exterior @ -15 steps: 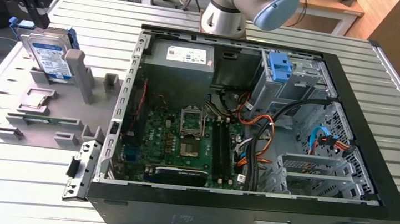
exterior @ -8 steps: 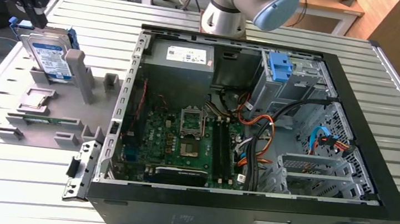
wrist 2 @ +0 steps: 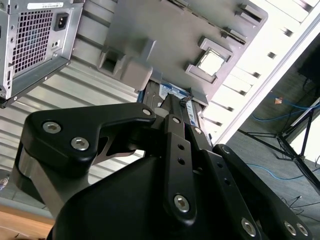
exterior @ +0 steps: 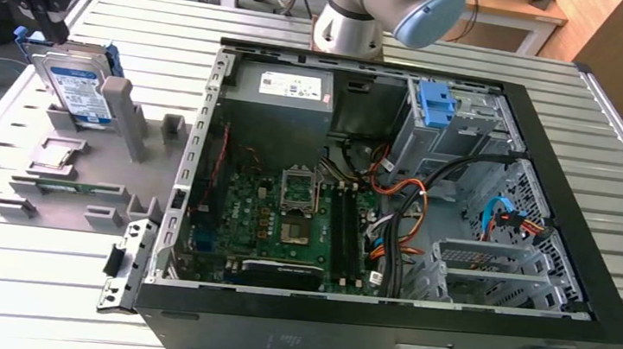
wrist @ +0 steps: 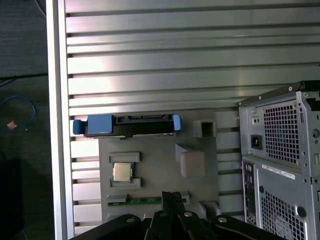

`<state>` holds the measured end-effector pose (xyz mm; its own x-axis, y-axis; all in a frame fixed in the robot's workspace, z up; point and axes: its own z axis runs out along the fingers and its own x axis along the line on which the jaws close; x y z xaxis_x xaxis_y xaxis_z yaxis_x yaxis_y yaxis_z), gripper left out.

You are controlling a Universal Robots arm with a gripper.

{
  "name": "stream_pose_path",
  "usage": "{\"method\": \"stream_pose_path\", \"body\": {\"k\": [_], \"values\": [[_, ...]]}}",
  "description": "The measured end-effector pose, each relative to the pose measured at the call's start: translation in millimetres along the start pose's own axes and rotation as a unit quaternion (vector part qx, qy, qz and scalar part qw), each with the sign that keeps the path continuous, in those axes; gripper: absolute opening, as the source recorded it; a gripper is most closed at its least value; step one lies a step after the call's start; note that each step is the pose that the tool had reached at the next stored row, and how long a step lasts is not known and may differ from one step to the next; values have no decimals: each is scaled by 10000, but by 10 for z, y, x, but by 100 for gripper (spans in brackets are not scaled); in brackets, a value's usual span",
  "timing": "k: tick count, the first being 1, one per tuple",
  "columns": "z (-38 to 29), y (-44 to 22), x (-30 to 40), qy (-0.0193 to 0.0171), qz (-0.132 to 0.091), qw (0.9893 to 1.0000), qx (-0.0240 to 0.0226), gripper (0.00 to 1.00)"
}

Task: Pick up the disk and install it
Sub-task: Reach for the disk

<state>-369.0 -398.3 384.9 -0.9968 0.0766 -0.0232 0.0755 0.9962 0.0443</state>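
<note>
Hovering over the flat grey plastic holder plate (wrist: pixel 155 175) with the black two-finger gripper (wrist: pixel 172 196), jaws pressed together on nothing. Not touching the flat silver metal disk (exterior: pixel 75 84) with its white-and-blue label and blue plastic rail frame. Disk not lifted: standing upright on its edge in a slot along one edge of the plate, at the plate's corner nearest to the edge of the slatted aluminium table (exterior: pixel 33 284) on the exterior view's left.

Possible trouble, by judgement only. With jaws so clenched, danger of pushing onto the upper rail of the disk instead of going around it. Danger also of striking the tall grey upright post (exterior: pixel 120 115) just beside the disk, leaving little room on that side. Risk of bending or sliding if gripped only by the blue plastic. Risk of jamming in the slot, or tipping, if pulled at a tilt.

Around, in other pockets of the plate: a small square silver processor chip (wrist: pixel 122 172) and a green memory strip (wrist: pixel 145 201). Beside the plate, the open black tower computer case (exterior: pixel 329 341), holding a grey metal power supply box (exterior: pixel 285 94) and a small upright blue plastic latch (exterior: pixel 435 105). Loose orange and black cables (exterior: pixel 399 227) crossing the inside, likely to catch a carried disk.
</note>
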Motion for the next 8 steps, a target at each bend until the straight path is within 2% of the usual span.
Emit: {"method": "stream_pose_path", "body": {"k": [8], "values": [[26,0,70,0,0,10000,0,11]]}}
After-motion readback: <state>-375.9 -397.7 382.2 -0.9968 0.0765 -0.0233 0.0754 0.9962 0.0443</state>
